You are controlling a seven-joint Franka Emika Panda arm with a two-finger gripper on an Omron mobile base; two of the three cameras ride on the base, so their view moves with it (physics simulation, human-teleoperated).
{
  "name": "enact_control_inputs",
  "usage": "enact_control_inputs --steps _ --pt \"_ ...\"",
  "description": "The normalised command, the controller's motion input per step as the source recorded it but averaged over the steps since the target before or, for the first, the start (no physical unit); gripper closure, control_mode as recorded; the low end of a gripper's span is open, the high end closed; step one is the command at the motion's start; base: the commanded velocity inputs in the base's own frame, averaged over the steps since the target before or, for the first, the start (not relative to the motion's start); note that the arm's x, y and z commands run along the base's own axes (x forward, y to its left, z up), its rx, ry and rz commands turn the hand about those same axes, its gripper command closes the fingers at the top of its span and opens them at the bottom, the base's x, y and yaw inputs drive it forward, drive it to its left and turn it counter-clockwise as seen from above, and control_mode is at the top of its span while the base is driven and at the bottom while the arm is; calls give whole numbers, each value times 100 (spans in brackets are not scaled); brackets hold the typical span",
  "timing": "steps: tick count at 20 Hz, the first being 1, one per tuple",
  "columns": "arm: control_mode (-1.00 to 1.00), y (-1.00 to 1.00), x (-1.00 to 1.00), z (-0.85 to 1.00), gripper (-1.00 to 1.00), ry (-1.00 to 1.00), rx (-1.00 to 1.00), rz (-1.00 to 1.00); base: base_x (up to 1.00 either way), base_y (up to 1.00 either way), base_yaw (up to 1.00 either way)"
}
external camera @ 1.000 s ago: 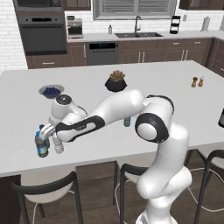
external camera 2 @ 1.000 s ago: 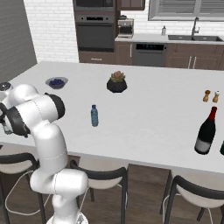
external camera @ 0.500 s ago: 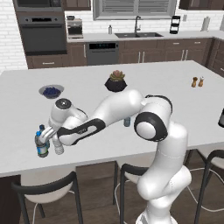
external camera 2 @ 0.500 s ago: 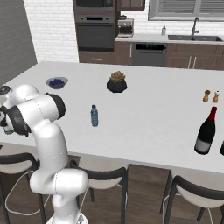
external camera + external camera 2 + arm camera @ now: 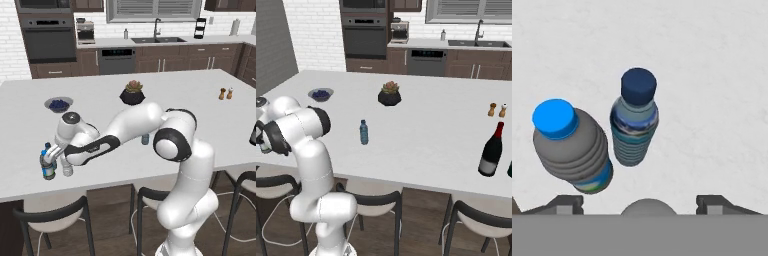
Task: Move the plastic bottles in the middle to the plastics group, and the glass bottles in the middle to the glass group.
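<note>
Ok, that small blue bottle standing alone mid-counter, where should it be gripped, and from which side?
Take the blue bottle around its straight body below the cap, coming in level from the near edge of the counter. It stands upright and slim, bare surface all round, the plant pot well behind, so a side approach looks unobstructed.

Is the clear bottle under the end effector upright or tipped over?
Upright: the clear bottle stands on the counter beside the two plastics-group bottles; its white cap faces the hand camera.
</note>
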Motion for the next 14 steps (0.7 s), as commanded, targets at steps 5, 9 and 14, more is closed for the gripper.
enact_control_inputs --steps 5,9,14 --pt "-100 0 -11 48 -100 -3 0 -2 0 0 0" --pt "-100 -10 -40 79 -100 0 0 -7 0 0 0" --pt "-100 -58 -29 54 -100 0 5 -15 0 0 0"
